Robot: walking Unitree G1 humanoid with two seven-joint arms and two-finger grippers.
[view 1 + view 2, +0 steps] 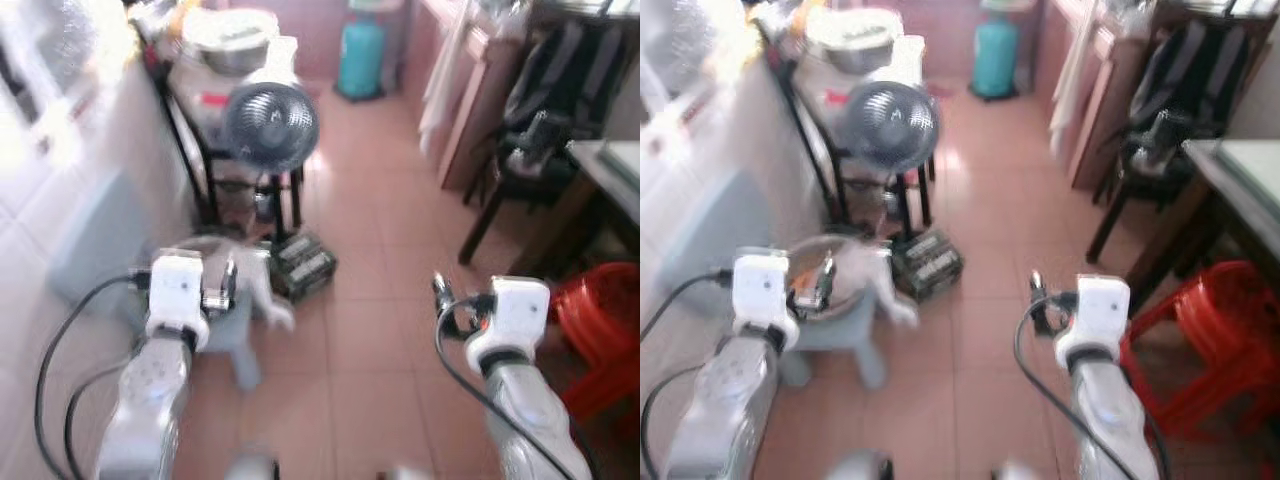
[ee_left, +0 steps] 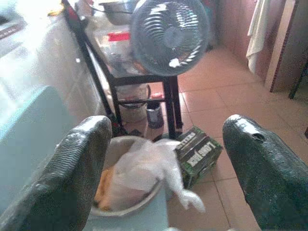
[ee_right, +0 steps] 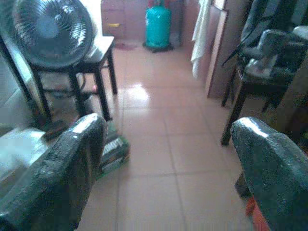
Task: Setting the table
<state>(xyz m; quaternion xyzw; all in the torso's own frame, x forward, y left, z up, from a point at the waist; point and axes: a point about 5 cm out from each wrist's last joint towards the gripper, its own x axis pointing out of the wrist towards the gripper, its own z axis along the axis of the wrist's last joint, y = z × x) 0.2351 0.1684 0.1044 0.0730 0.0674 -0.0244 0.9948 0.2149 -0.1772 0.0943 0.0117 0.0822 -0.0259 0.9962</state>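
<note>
I judged this an approach step: the robot stood on the glossy terracotta floor tiles (image 1: 370, 330), both arms raised in front, nothing carried. The left gripper (image 2: 163, 159) had its jaws spread wide and empty, the ribbed black fingers (image 2: 72, 168) framing a round metal bowl (image 2: 122, 204) on a pale blue plastic stool (image 1: 225, 330) by the white tiled wall. Crumpled translucent plastic (image 2: 144, 168) lay in the bowl over something orange I could not identify. The right gripper (image 3: 166, 163) was likewise wide and empty, pointing down the open floor.

The desk (image 1: 610, 165) to be set sat at the far right, a pale flat top with a dark edge, a red plastic stool (image 1: 600, 320) below it and a dark chair (image 1: 520, 170) beside.

If the bowl was the thing wanted, the next move called for lowering the left jaws onto its thin rim, clear of the loose plastic. A green printed carton (image 2: 197, 154) lay just beside the stool, and a round grilled fan (image 1: 270, 125) stood on a black metal stand (image 1: 205, 150) behind. The head views were blurred.
</note>
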